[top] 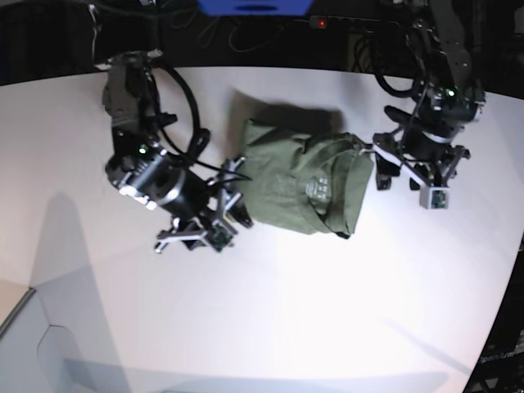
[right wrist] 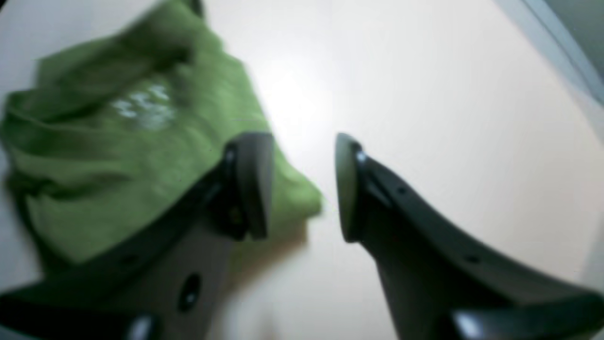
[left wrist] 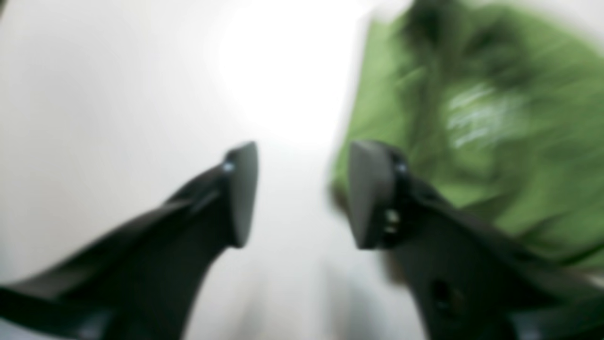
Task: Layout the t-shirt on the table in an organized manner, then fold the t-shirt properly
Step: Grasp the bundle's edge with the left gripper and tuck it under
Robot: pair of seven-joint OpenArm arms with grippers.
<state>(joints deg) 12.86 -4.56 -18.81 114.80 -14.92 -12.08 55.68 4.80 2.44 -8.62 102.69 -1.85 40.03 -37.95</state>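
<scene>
The olive-green t-shirt (top: 303, 184) lies bunched in a wrinkled heap in the middle of the white table (top: 286, 327), with its pale label print (top: 321, 190) showing. My left gripper (top: 375, 165) is open and empty at the shirt's right edge. In the left wrist view its gripper (left wrist: 306, 193) hangs over bare table (left wrist: 118, 94), with the shirt (left wrist: 495, 118) just right of it. My right gripper (top: 237, 195) is open and empty at the shirt's left edge. In the right wrist view its gripper (right wrist: 299, 186) is by a shirt corner (right wrist: 118, 141). Both wrist views are blurred.
The table's curved edge (right wrist: 566, 47) runs at the upper right of the right wrist view. Dark cables and a blue object (top: 254, 6) sit beyond the far edge. A pale box-like panel (top: 33, 344) is at the base view's lower left.
</scene>
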